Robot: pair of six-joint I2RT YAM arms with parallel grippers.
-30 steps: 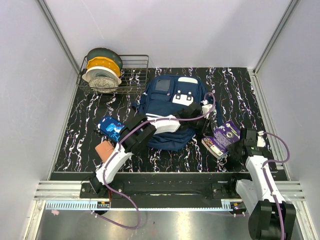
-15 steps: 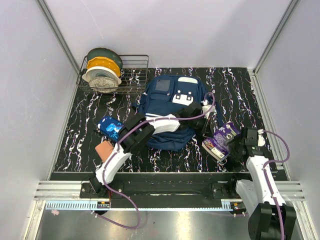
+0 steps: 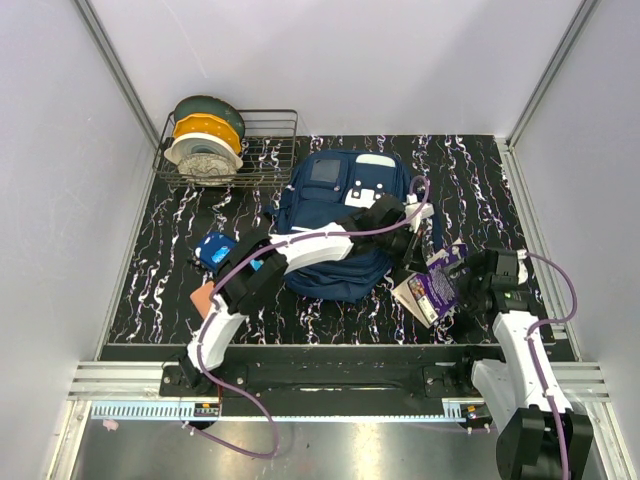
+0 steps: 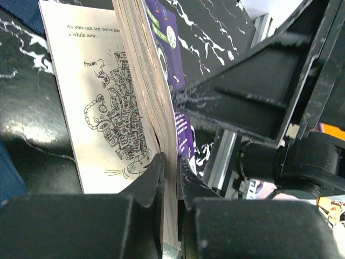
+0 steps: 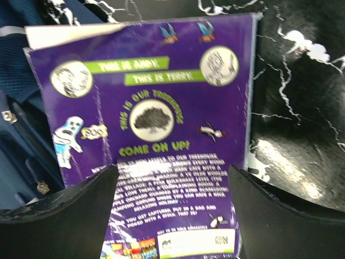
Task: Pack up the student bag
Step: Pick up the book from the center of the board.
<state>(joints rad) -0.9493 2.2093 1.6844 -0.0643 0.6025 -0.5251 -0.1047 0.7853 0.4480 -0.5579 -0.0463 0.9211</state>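
The student bag (image 3: 340, 215), a navy backpack with white patches, lies in the middle of the table. A purple paperback book (image 3: 437, 285) stands tilted at its right edge. My left arm reaches across the bag, and my left gripper (image 3: 411, 258) is shut on the book's edge. In the left wrist view the jaws (image 4: 171, 172) pinch the cover and page block of the book (image 4: 153, 86), with an illustrated page fanned open at the left. My right gripper (image 3: 470, 288) is just right of the book. Its jaws (image 5: 172, 186) are open, with the book's back cover (image 5: 161, 108) in front of them.
A wire rack (image 3: 270, 150) with dishes stands at the back left. A bright blue pouch (image 3: 215, 250) and a pinkish block (image 3: 203, 298) lie left of the bag. Metal rails (image 3: 320, 375) run along the near edge, and walls close in the sides.
My right gripper has opened and let go of the book. My left gripper has shut on the book's edge, and the book has shifted slightly left, toward the bag.
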